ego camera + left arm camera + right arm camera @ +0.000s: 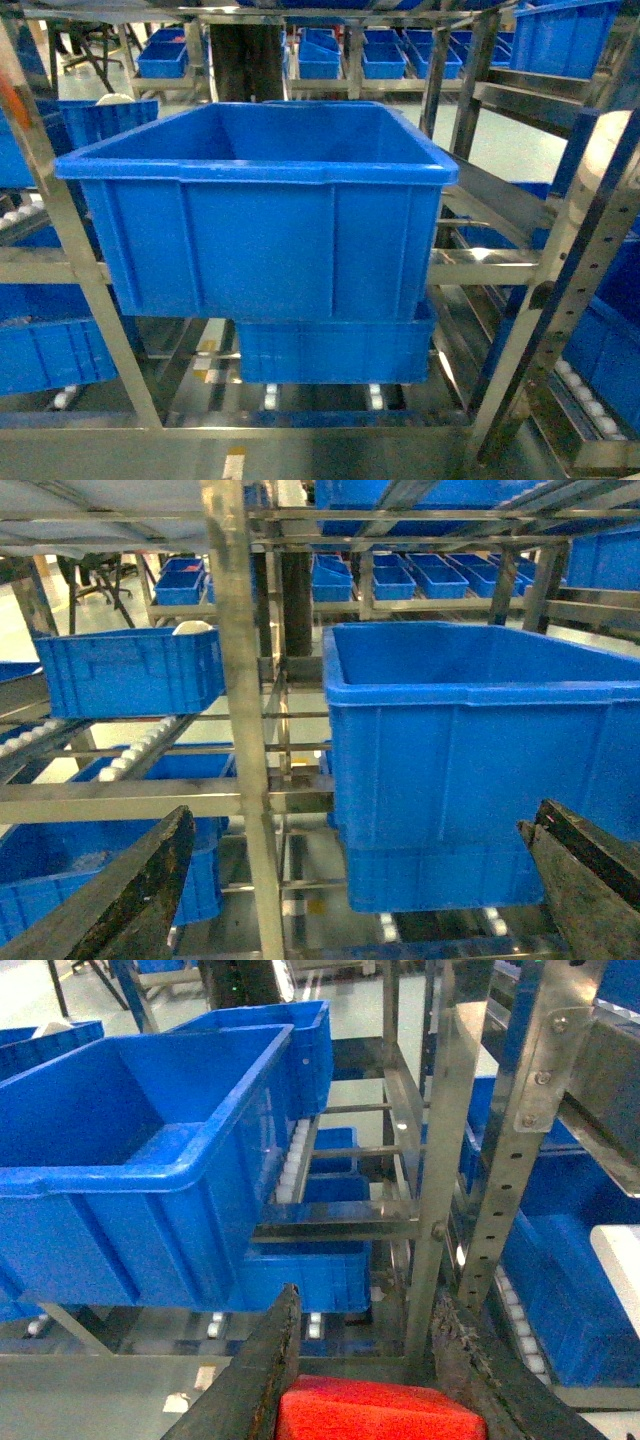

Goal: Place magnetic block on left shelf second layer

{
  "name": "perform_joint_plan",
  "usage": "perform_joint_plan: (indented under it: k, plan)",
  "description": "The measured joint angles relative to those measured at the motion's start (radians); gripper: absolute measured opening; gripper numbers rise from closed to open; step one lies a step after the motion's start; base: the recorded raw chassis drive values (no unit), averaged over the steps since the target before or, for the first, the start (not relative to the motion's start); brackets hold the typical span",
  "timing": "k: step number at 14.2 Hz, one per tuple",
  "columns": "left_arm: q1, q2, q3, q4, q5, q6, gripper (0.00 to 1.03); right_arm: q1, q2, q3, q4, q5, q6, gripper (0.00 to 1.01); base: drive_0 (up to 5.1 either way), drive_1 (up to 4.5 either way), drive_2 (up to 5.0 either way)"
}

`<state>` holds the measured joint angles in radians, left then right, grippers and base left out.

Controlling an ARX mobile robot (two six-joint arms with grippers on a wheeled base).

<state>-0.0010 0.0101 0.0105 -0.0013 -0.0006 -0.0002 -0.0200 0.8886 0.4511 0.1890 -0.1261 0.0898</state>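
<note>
Magnetic block (378, 1412) clamped in right pincer (385, 1400), low in front of steel rack. Left pincer (350, 880) spread wide, holding nothing. Big blue bin (265, 215) sits straight ahead.

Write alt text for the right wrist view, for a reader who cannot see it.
A red magnetic block sits gripped between the two dark fingers of the right pincer at the bottom edge. Ahead, a large deep blue bin rests on a stainless-steel rack level with white rollers, beside a perforated upright.

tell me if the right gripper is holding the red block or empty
Holding it: in the right wrist view the red block sits clamped between the right gripper fingers.
</note>
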Motion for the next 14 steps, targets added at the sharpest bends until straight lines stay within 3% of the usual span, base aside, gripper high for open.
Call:
perform_joint_plan:
  k: [8,14]
  plan:
    - [0.000,0.000,0.000,0.000,-0.004,0.000,0.98,0.006,-0.001,0.000,0.004,-0.005,0.000,0.33,-5.0,2.48,2.5]
    - [0.000,0.000,0.000,-0.002,0.000,0.000,0.98,0.005,-0.002,-0.002,0.002,-0.001,0.000,0.33,0.2,4.47,-4.2]
